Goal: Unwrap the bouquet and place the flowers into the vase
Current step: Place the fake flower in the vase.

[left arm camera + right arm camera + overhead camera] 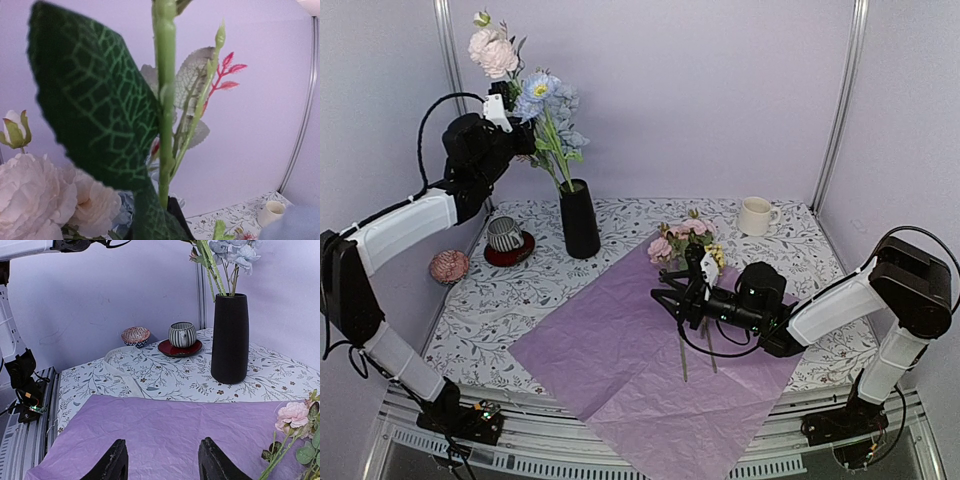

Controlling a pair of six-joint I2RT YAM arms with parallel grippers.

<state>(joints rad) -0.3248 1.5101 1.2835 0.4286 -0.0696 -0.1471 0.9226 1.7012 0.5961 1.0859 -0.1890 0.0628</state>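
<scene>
Across the table's middle and down toward 6 o'clock in the top view, the pink-lilac paper sheet (620, 370) is lying unfolded and flat. It is faintly creased, with one corner hanging past the near edge.

At 11 o'clock the flowers (542, 105) are standing tall out of the vase (580, 222). Pale blue blooms are sitting mid-bunch, with a large pale pink head and a small white bud on top. The green stems are converging into the mouth. The vase, a slim matte black cylinder, is standing upright on the cloth just off the sheet's far-left edge.

At the sheet's 12 o'clock corner the remaining blooms (685, 238) are lying on the paper. Their pink heads and yellow clusters are pointing away, stems trailing toward 6 o'clock.

The left gripper (515, 112) is reaching in from 9 o'clock, high above the vase mouth, pinched together among the stems. One green stem (165, 100) and a dark veined leaf (95, 105) are filling its wrist view, so it is apparently clamping the flowers, though its fingers are mostly hidden.

The right gripper (665, 297) is hovering low over the loose stems, jaws standing apart with nothing between them.

The table (500, 310) is wearing a white cloth with grey leaf print, and lilac walls are enclosing it.
- Striped cup (505, 233) on a red saucer (510, 255): sitting at 10 o'clock.
- Cream mug (755, 215): sitting at 1 o'clock.
- Small pink bowl (449, 265): sitting at 9 o'clock.
</scene>
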